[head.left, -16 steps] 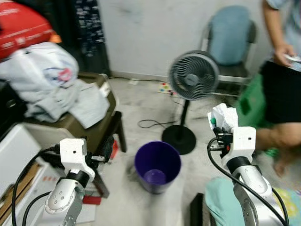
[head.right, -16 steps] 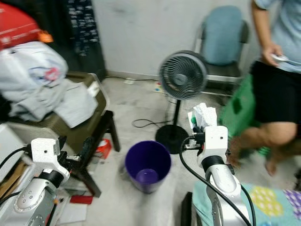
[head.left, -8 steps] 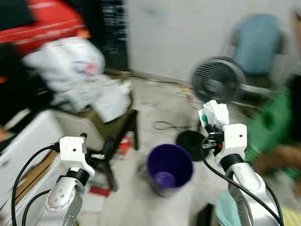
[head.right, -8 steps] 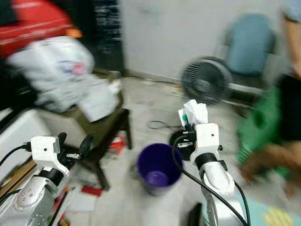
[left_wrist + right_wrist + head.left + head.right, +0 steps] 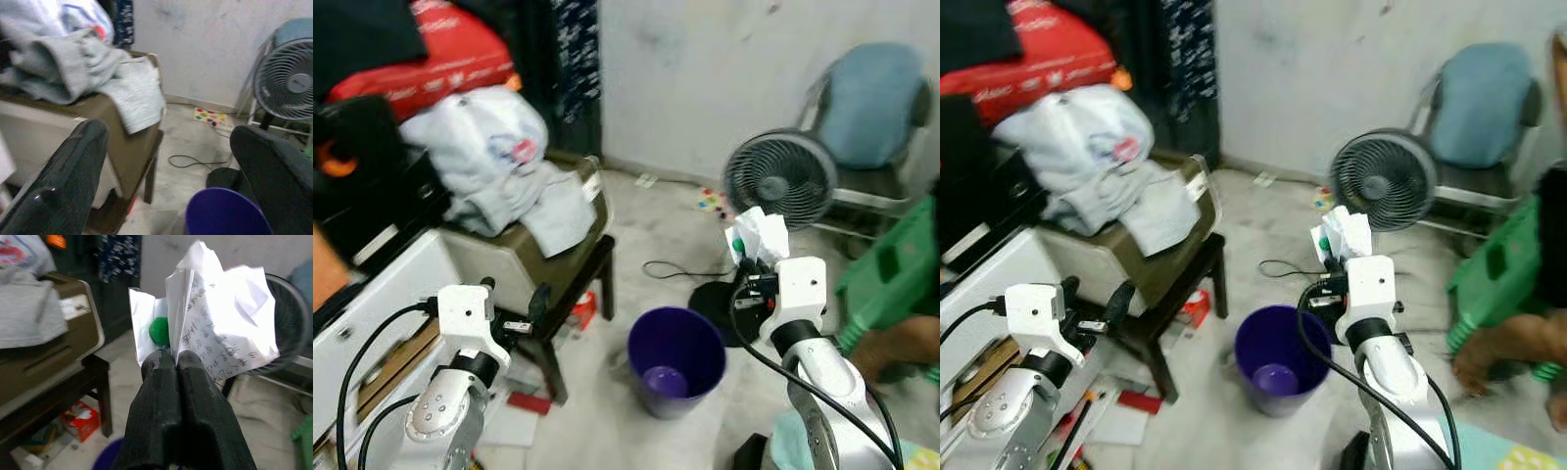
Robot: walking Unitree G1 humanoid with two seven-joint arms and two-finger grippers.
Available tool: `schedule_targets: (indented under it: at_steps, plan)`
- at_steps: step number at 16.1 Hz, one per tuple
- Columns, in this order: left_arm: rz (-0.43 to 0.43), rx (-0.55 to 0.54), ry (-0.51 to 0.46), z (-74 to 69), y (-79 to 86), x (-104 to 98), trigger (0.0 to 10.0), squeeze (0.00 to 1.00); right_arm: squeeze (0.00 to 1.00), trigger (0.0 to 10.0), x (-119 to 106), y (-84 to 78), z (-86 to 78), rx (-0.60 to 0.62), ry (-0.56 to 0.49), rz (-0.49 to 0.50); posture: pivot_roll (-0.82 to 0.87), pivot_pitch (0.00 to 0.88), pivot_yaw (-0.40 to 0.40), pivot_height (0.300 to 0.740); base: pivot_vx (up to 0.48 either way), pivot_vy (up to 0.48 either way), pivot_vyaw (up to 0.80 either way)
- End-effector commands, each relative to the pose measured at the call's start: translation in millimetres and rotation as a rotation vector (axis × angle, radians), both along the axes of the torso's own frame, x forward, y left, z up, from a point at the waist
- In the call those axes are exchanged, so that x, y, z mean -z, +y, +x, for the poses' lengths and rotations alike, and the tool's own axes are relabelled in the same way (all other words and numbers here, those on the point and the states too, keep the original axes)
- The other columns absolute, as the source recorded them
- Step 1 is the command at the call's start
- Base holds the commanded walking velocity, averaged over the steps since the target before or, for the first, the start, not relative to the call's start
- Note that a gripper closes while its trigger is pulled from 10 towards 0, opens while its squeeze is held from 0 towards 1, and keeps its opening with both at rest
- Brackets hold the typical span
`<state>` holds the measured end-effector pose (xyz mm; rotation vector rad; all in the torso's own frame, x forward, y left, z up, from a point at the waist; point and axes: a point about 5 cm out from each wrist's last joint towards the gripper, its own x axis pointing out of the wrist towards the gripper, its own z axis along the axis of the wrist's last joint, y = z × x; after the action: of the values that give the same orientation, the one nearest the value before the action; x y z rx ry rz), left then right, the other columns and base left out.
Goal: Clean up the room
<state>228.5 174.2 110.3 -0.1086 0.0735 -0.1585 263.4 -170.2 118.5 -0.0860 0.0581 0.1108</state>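
Right end effector (image 5: 175,363): fingers pressed together, clenched on a crumpled paper wad (image 5: 220,318) with printed text and a green spot. In the head view the wad (image 5: 756,235) sits right of centre, raised above and to the right of the purple bin (image 5: 675,360), in front of the standing fan (image 5: 779,181). The bin stands on the floor at lower centre. Left end effector (image 5: 171,161): fingers spread wide, released, nothing between them, at lower left near the stool with piled clothes (image 5: 504,171).
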Motion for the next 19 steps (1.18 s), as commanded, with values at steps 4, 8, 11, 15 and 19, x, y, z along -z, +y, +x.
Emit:
schedule_targets:
  at_steps: [4,8,11,15,19]
  plan:
    - [-0.004,0.020,-0.016,0.8,-1.8,-3.1,10.0,0.00,0.00,10.0,3.5,-4.4,2.0,0.020,0.015,-0.010,-0.11,0.000,-0.007,0.740,0.353,0.000,0.00]
    - [-0.001,0.028,-0.018,1.3,-2.3,-3.0,10.0,0.00,0.00,10.0,4.5,-5.0,3.1,0.024,0.014,-0.010,-0.11,0.000,-0.006,0.740,0.371,0.000,0.00]
    - [0.001,0.033,-0.019,1.6,-2.4,-3.4,10.0,0.00,0.00,10.0,5.9,-5.0,2.6,0.026,0.019,-0.013,-0.11,0.000,-0.003,0.740,0.376,0.000,0.00]
    - [-0.006,0.030,-0.003,1.1,-3.2,-1.6,10.0,0.00,0.00,10.0,9.6,-8.1,1.6,0.031,0.031,-0.024,-0.11,0.000,-0.005,0.740,0.176,0.000,0.00]
    - [-0.028,0.056,0.021,-0.1,-3.1,2.7,10.0,0.00,0.00,10.0,15.2,-11.2,1.2,0.042,0.051,-0.038,-0.11,0.000,-0.007,0.740,0.000,0.000,0.00]
